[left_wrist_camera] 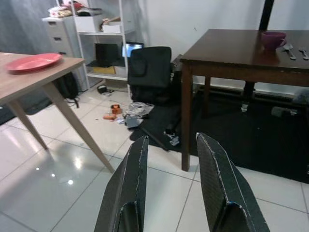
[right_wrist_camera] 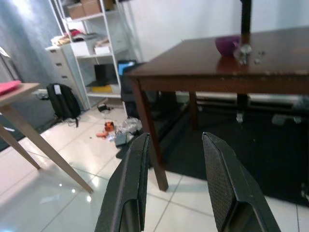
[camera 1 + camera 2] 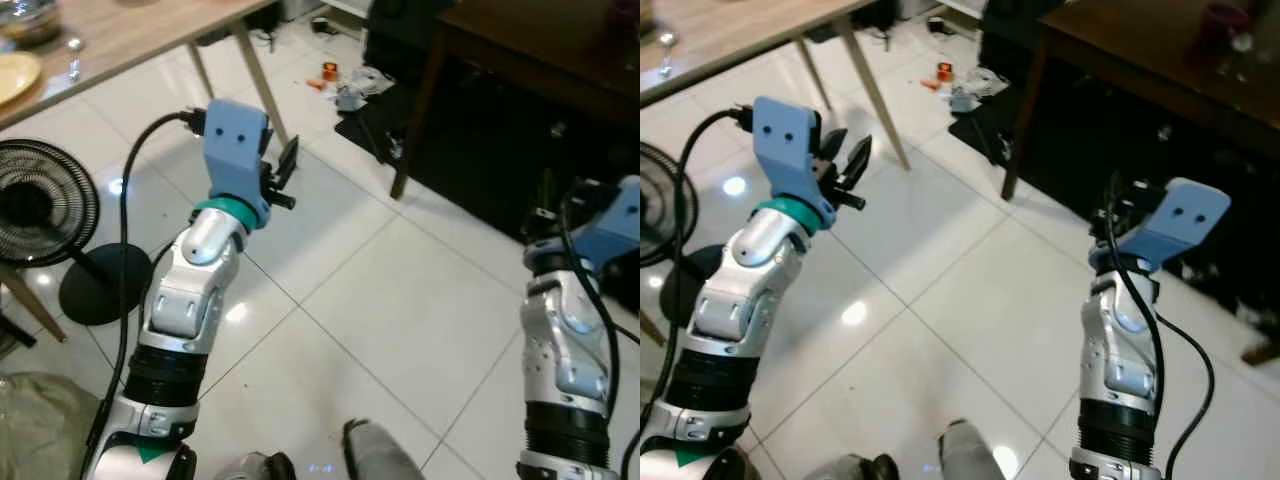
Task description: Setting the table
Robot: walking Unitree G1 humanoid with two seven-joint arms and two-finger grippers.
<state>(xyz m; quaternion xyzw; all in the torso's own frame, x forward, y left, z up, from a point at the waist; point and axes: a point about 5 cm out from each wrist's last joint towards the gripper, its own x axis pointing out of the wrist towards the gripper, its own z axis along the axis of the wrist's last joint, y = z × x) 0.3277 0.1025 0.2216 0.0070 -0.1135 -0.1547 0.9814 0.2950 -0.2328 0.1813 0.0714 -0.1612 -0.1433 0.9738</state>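
Note:
A dark wooden table [image 1: 231, 50] stands ahead to my right, with a purple cup [image 1: 273, 39] and some cutlery [image 1: 289, 50] on its far part. To my left is a light wooden table [image 3: 130, 35] carrying a red plate [image 1: 33, 63], a yellow plate [image 3: 15, 75] and a glass bowl [image 3: 25, 20]. My left gripper [image 1: 171, 137] is raised over the tiled floor between the two tables, open and holding nothing. My right gripper [image 2: 176, 135] is open and bare too, facing the dark table's near leg, with the purple cup [image 2: 228, 45] beyond.
A black standing fan [image 3: 40, 205] sits on the floor at my left. Small clutter [image 3: 340, 85] lies on the tiles near a black rug [image 1: 251, 145] under the dark table. A black chair [image 1: 149, 72] and a white shelf unit [image 1: 106, 38] line the far wall.

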